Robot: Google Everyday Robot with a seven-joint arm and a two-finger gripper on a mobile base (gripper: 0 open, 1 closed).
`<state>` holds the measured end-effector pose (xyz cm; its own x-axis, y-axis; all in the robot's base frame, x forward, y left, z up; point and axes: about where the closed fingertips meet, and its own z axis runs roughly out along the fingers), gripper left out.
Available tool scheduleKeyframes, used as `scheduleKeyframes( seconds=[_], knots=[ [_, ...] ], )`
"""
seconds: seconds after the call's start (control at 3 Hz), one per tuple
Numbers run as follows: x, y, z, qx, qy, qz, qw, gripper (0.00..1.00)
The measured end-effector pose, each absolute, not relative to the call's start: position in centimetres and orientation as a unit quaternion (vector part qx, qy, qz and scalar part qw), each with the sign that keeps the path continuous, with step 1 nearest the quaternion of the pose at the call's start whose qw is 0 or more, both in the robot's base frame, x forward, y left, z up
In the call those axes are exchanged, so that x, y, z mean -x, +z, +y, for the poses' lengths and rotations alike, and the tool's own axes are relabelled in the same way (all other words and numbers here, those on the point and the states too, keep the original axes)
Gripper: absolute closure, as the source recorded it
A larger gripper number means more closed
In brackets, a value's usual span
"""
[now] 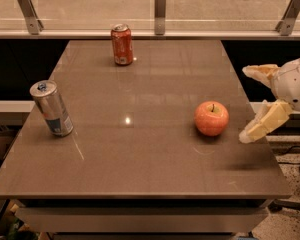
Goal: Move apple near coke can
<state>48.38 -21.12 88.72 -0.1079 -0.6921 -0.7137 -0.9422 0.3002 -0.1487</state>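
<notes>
A red-orange apple (211, 118) with a short dark stem sits on the brown table (140, 149), right of centre. A red coke can (122, 45) stands upright near the table's far edge, left of centre, well apart from the apple. My gripper (250, 104) hangs at the table's right edge, just right of the apple and not touching it. Its two cream fingers (265, 124) are spread wide apart with nothing between them.
A taller silver can (52, 108) with blue markings stands upright near the table's left edge. A glass railing with metal posts (160, 5) runs behind the table. The floor drops away past the right edge.
</notes>
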Motion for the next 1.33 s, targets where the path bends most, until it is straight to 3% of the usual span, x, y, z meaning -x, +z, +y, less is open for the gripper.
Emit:
scheduleKeyframes(
  seconds=[1.0,1.33],
  knots=[
    [-48.2,85.8,-16.9,0.585,0.226,0.682,0.376,0.0],
    [-48.0,85.1,-16.0,0.586,0.237,0.676,0.378,0.18]
  ],
)
